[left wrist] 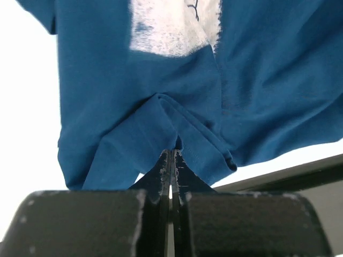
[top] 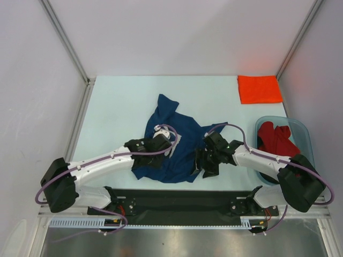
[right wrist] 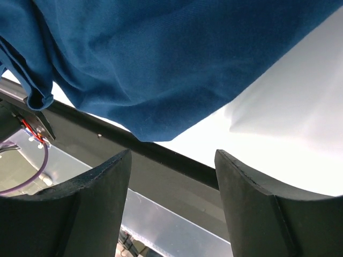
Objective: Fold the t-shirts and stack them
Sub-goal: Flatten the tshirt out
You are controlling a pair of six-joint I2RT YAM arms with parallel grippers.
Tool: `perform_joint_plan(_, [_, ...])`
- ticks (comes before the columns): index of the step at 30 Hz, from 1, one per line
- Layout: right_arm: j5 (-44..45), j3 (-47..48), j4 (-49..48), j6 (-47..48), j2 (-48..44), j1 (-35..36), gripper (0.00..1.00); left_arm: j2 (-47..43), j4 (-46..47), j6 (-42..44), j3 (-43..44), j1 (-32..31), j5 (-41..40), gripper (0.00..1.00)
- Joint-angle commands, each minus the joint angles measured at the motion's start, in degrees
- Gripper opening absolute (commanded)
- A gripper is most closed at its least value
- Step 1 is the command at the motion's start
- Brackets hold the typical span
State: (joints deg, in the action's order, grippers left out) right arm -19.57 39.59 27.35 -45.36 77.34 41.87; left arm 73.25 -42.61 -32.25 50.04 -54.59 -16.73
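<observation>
A navy blue t-shirt [top: 167, 113] lies crumpled mid-table, its white print [left wrist: 171, 27] showing in the left wrist view. My left gripper [left wrist: 171, 154] is shut but empty above that shirt, and the cloth [left wrist: 257, 80] lies on the table below the fingertips. It sits over the shirt's middle [top: 169, 145]. My right gripper [right wrist: 172, 160] is open and holds nothing. It hovers by the shirt's lower right edge [right wrist: 161, 53], near the table's front [top: 207, 163]. An orange t-shirt [top: 259, 89] lies folded at the back right. A red t-shirt [top: 276, 140] sits in the tub.
The clear bluish tub [top: 303, 131] stands at the right edge beside my right arm. A black base rail [top: 182, 204] runs along the near edge. Metal frame posts [top: 64, 40] rise at the back corners, with pale walls on three sides.
</observation>
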Motion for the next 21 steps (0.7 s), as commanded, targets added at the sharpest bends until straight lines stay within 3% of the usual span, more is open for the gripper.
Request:
perform_joint_plan(1, [1.0,-0.5,0.2,-0.9,-2.4,0.2,0.7,2.1,2.0,3.7,2.1,0.4,1.4,0.0])
perform_joint_plan(4, [1.2,-0.7,0.1,-1.5,-3.1,0.2,0.69,2.9,2.0,4.6,2.3,0.4,0.6,0.01])
perform_joint_plan(9, [1.3,-0.7,0.0,-1.7,-3.2,0.2,0.69,3.4,1.5,5.7,3.0,0.4,-0.1,0.3])
perform_joint_plan(12, [1.2,-0.9,-0.5,-2.1,-3.3,0.2,0.69,3.3,1.9,6.5,2.8,0.2,0.1,0.41])
perform_joint_plan(21, [1.2,-1.1,-1.1,-2.9,-3.4,0.3,0.69,5.4,4.0,7.6,1.6,-1.0,1.6,0.43])
